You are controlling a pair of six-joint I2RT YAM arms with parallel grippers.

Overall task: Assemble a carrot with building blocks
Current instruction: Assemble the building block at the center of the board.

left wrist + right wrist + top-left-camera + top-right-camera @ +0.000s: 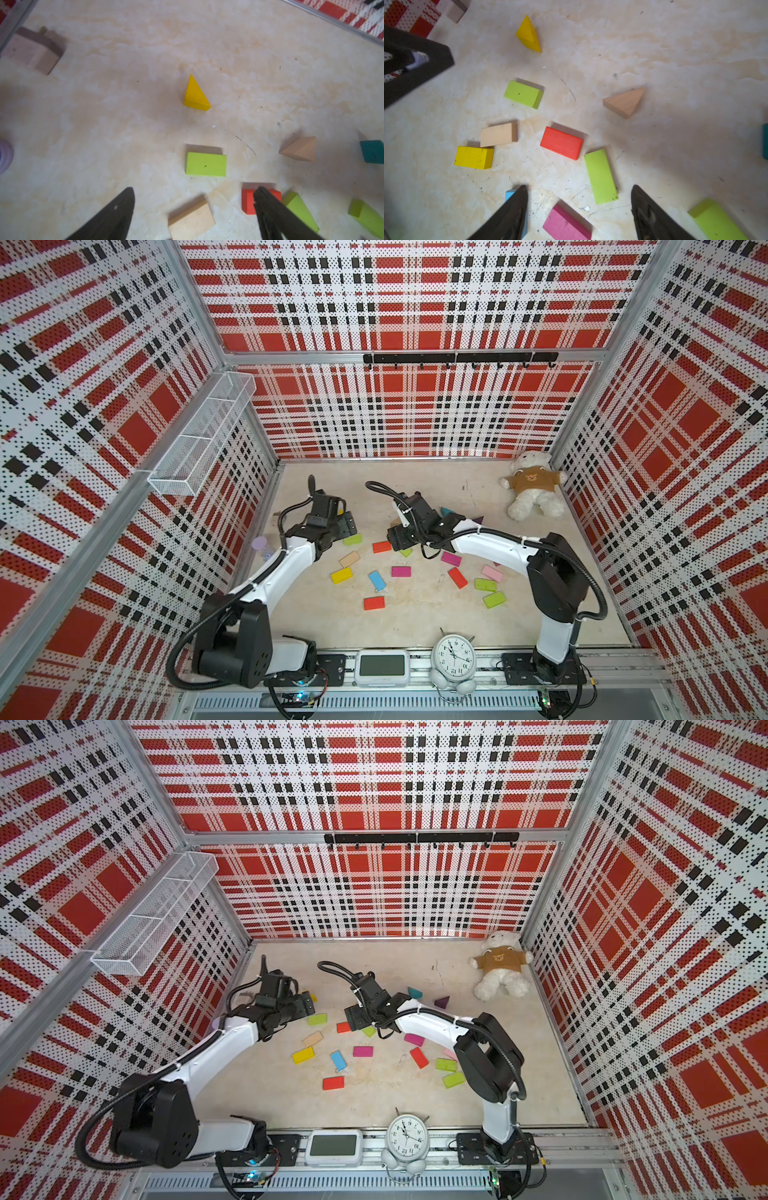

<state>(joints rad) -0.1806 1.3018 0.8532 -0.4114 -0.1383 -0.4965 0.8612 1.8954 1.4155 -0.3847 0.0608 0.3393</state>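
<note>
Red-and-black plaid walls box in a pale marbled tabletop (415,626) where the building blocks (401,571) lie scattered flat and apart, nothing joined into a carrot yet. Over the far-left cluster hangs the left arm (286,568), its jaws spread wide and empty above a tan block (191,216), with the yellow triangle (196,95) ahead of them, likely a candidate tip. Mid-table hovers the right arm (490,541), jaws likewise parted and holding nothing. A magenta block (566,224) sits below the gap; a red block (561,143) and long lime block (601,176) lie just beyond, probably body and leaf pieces being sized up
</note>
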